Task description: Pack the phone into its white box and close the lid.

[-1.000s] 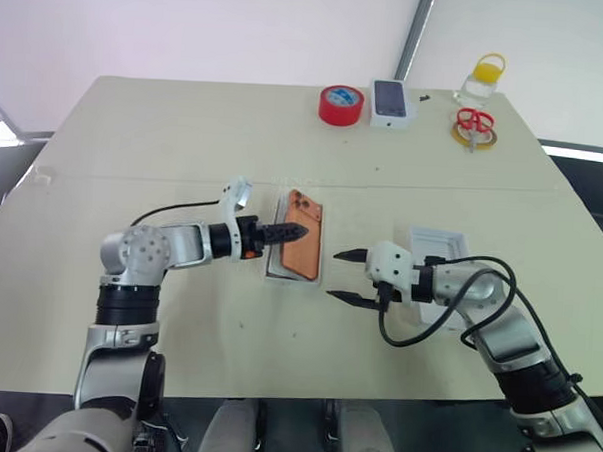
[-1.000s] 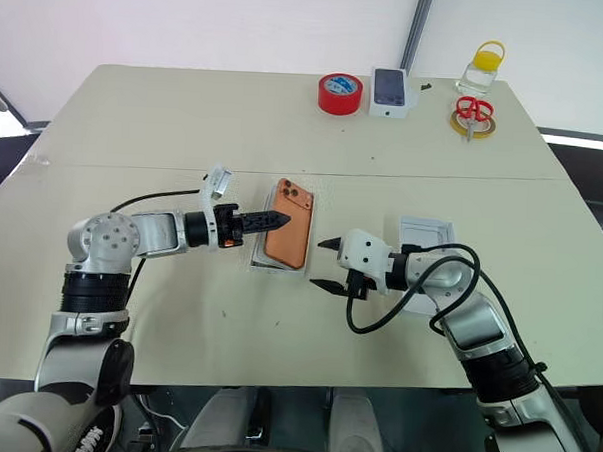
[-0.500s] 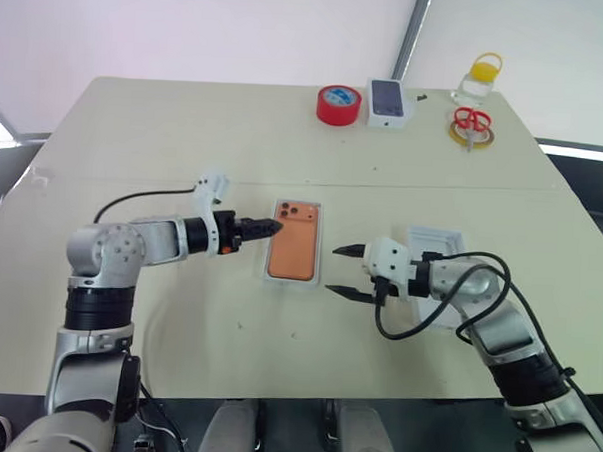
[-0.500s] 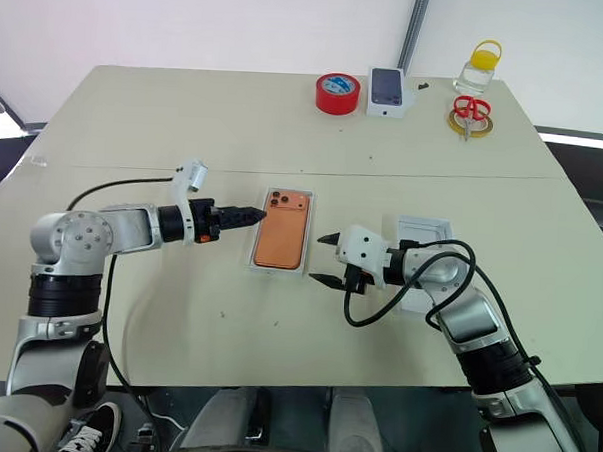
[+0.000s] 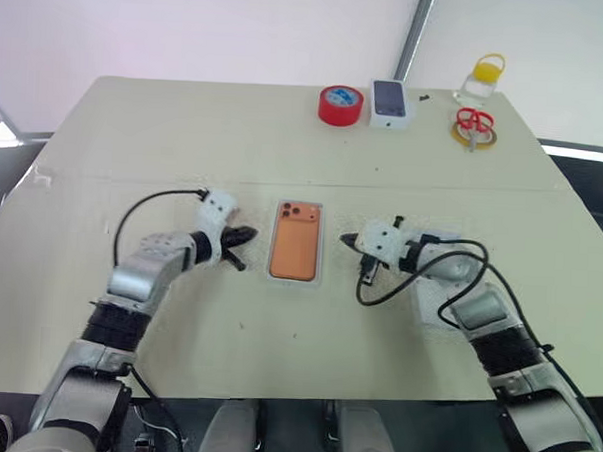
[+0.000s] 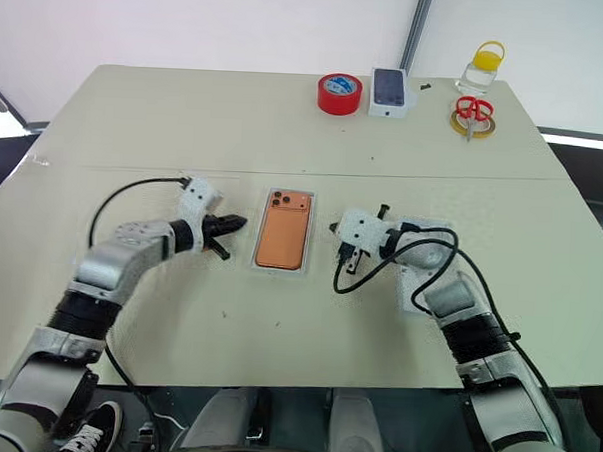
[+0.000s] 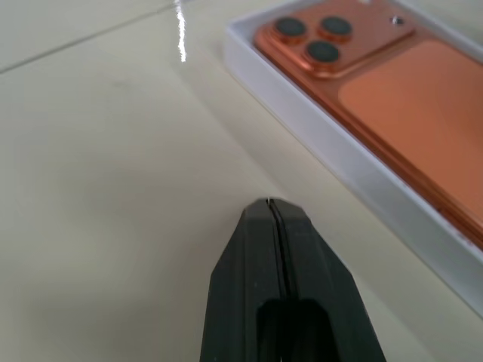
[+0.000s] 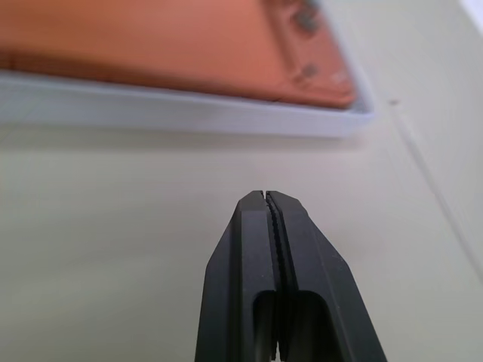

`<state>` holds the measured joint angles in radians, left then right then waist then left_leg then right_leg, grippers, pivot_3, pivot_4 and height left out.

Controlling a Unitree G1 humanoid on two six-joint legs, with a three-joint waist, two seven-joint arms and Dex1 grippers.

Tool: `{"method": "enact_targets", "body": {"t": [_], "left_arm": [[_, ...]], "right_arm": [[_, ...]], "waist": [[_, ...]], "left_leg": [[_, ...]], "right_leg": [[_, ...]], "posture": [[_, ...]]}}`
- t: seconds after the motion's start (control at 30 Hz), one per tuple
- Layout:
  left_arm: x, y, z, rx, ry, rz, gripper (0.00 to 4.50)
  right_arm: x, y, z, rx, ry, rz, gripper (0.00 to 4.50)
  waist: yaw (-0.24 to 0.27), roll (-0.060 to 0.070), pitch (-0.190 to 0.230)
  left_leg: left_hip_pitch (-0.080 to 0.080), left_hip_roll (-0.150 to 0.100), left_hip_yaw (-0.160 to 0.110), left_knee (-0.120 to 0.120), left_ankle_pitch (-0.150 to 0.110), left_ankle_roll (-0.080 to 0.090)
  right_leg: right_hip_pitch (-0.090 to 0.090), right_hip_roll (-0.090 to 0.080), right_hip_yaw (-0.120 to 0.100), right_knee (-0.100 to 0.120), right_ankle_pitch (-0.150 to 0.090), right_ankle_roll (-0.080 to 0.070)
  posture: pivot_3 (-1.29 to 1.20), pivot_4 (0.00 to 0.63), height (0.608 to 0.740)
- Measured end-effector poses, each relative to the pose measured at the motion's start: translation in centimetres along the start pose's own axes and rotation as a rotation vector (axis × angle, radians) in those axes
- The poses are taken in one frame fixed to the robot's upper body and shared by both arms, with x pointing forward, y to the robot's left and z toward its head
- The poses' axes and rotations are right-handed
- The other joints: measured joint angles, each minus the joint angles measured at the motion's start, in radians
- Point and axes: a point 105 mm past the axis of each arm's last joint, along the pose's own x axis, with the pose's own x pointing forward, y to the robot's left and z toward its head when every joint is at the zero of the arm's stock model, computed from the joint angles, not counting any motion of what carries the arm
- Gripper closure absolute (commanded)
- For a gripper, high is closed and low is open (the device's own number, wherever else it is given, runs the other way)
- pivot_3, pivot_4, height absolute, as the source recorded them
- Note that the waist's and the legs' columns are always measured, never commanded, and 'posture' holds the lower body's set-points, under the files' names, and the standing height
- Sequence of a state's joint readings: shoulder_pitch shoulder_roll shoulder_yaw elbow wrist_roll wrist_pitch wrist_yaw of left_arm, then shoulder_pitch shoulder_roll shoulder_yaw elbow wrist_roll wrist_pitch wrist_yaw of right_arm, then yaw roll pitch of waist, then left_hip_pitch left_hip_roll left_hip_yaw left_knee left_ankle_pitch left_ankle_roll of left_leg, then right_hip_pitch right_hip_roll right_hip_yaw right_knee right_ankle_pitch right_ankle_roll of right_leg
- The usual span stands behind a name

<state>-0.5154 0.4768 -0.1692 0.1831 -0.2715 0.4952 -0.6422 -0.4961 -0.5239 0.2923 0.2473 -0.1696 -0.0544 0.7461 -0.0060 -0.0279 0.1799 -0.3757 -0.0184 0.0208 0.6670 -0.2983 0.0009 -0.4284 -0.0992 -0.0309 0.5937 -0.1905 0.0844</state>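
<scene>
Phone (image 5: 294, 249) lay back-up in white box (image 5: 317, 278), mid-tabletop, long axis near-to-far. Lid (image 6: 407, 294) probably behind right arm. Left gripper (image 5: 243, 234) and right gripper (image 5: 350, 240) flanked box, jaws pressed together, empty.

My table (image 5: 186, 131) carried the white box (image 5: 295, 279), the lid (image 5: 430, 310), red tape (image 5: 341, 105), a sealed box (image 5: 391, 100), scissors (image 5: 472, 123), a bottle (image 5: 481, 82).

Both arms are built of silver-grey metal segments joined by black ribbed bands. Each wrist carries a white plastic housing, and a black cable loops loosely from it back along the forearm. The left pincer (image 5: 243, 235) and the right pincer (image 5: 349, 240) each have two matte black, tapered fingers.
</scene>
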Motion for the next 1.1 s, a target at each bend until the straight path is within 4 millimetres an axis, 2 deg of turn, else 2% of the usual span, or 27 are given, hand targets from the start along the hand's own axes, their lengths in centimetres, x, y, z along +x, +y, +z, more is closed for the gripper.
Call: {"method": "enact_targets", "body": {"t": [0.17,0.27,0.37,0.47,0.7,0.87,1.1], "left_arm": [[1.6,-2.7,0.3,0.019,0.016,-0.141,4.5],[2.3,-3.2,0.5,0.009,0.006,-0.169,4.5],[4.1,-5.1,1.4,-0.032,-0.006,-0.227,4.5],[5.4,-7.2,1.9,-0.026,-0.009,-0.295,4.5],[7.3,-10.8,2.6,0.004,-0.016,-0.396,4.5],[8.0,-12.3,2.7,-0.018,-0.025,-0.436,4.5],[8.2,-13.5,2.8,0.004,-0.026,-0.474,4.5]], "right_arm": [[0.7,0.7,0.6,-0.003,-0.029,0.023,4.46],[0.2,0.3,0.1,-0.001,-0.011,0.018,4.46],[-1.7,-0.6,-1.4,-0.013,0.05,0.007,4.46],[-3.7,-1.1,-2.8,-0.015,0.105,-0.012,4.46],[-7.5,-0.8,-4.6,-0.005,0.197,-0.03,4.46],[-9.1,-0.6,-5.4,0.011,0.237,-0.042,4.46],[-10.3,-0.3,-5.8,-0.006,0.255,-0.029,4.46]], "waist": [[0.007,0.0,0.0],[0.019,0.0,0.0],[0.047,0.001,0.0],[0.047,0.001,0.0],[0.049,0.001,0.0],[0.047,0.001,0.0],[0.046,0.001,0.0]], "left_leg": [[0.001,0.0,0.0,0.001,0.0,0.001],[0.001,-0.001,0.0,0.002,0.0,0.002],[-0.001,-0.003,-0.001,0.005,0.0,0.005],[-0.007,-0.002,-0.001,0.014,-0.004,0.012],[-0.01,-0.004,-0.001,0.018,-0.005,0.013],[-0.01,-0.004,-0.001,0.018,-0.005,0.014],[-0.01,-0.003,-0.001,0.018,-0.005,0.013]], "right_leg": [[0.002,0.0,0.0,0.0,0.001,0.001],[0.002,0.0,0.0,0.0,0.001,0.001],[0.004,-0.001,-0.001,-0.001,0.0,0.001],[0.003,-0.002,-0.002,-0.001,0.0,0.001],[0.003,-0.003,-0.002,-0.002,0.0,0.001],[0.003,-0.003,-0.002,-0.002,0.0,0.001],[0.003,-0.003,-0.003,-0.002,0.0,0.0]], "posture": [[0.0,0.15,0.74],[0.0,0.15,0.74],[0.0,0.15,0.74],[0.0,0.15,0.74],[0.0,0.15,0.74],[0.0,0.15,0.74],[0.0,0.15,0.74]]}}
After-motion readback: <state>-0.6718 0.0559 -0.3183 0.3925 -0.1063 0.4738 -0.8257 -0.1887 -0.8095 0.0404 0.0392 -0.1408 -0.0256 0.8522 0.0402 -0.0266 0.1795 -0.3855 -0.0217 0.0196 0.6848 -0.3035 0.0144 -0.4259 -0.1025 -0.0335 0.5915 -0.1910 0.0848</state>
